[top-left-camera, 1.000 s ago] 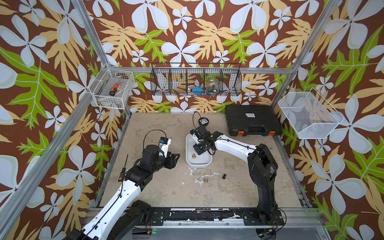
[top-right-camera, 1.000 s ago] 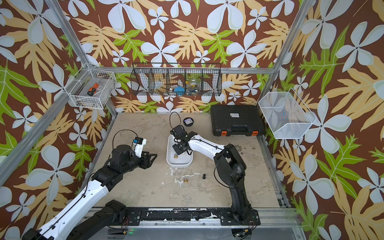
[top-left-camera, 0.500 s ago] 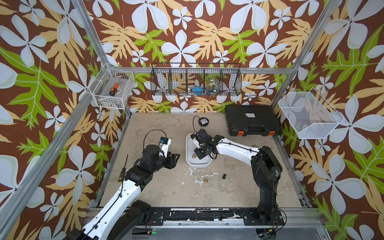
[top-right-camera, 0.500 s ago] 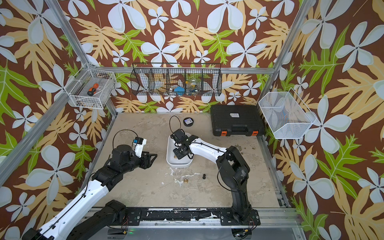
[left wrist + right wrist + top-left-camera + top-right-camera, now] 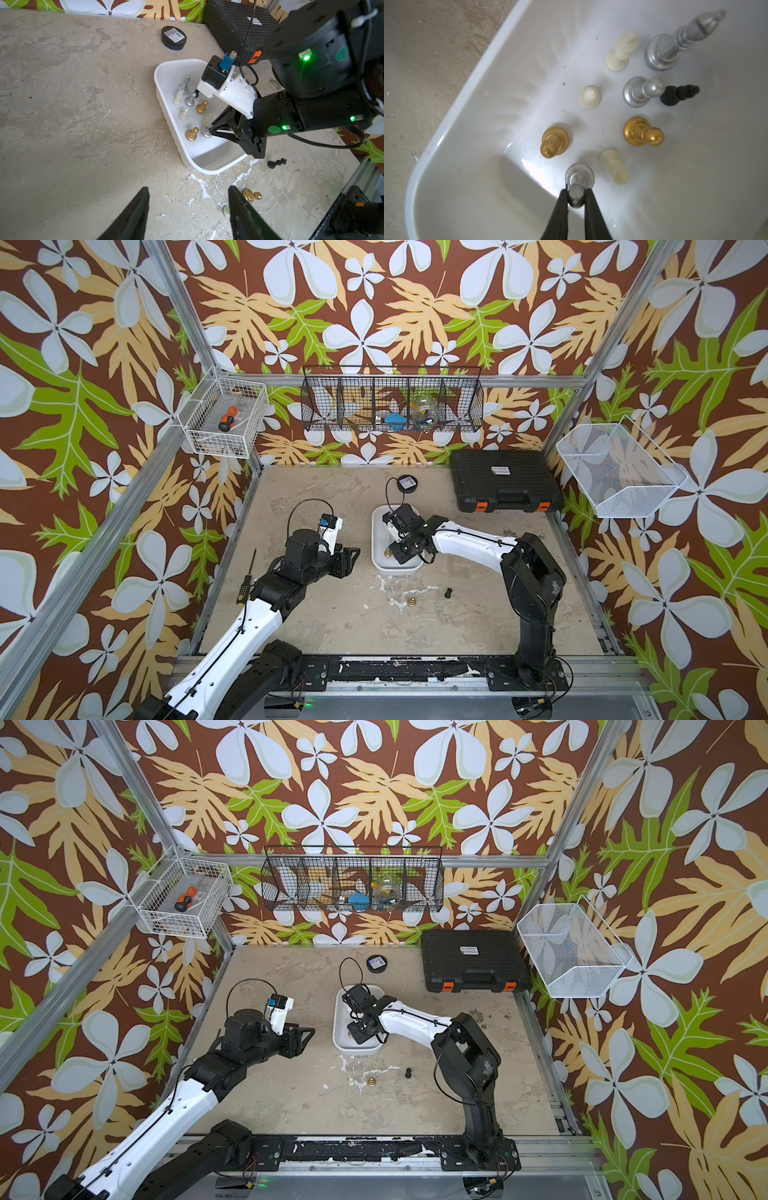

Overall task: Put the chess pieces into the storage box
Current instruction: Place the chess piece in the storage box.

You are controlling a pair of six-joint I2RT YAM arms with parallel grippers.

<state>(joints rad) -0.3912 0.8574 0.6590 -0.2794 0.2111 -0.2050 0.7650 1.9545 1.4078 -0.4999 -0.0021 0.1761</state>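
The left gripper [image 5: 188, 188] is held above the mottled, scuffed table [image 5: 83, 124], its tapered black fingers spread and empty. To its right, glossy gold, silver, cream and black pieces [image 5: 641, 133] are stood in the smooth white box [image 5: 471, 187] with rounded corners. Inside it, a silver pawn [image 5: 579, 175] is pinched at its round head by the right gripper [image 5: 576, 191]. Near the box, a cream piece [image 5: 226, 210], a toppled gold pawn [image 5: 251, 195] and a toppled black piece [image 5: 276, 163] are seen on the table.

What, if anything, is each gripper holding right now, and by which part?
The right gripper pinches a small silver metallic pawn by its round head, inside the white rectangular plastic tub. The left gripper is open and holds nothing.
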